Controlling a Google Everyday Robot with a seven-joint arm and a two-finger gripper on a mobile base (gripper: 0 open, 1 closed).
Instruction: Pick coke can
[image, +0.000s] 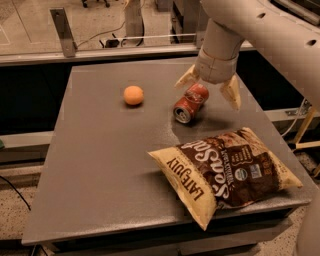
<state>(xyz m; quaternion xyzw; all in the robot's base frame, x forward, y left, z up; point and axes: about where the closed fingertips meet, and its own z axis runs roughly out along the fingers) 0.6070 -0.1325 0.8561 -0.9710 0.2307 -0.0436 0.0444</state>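
Note:
The coke can (190, 102) is red with silver ends. It lies on its side on the grey table (100, 165), right of centre, its silver end facing the front left. My gripper (209, 87) hangs just above the can's far end, open. One cream finger (183, 78) is to the can's left and the other finger (232, 93) to its right. The fingers straddle the can without touching it. The arm comes down from the upper right.
A round orange ball (133, 95) sits on the table left of the can. A large brown and cream chip bag (225, 171) lies at the front right, near the table's edge. A glass barrier with a metal post (62, 30) stands behind the table.

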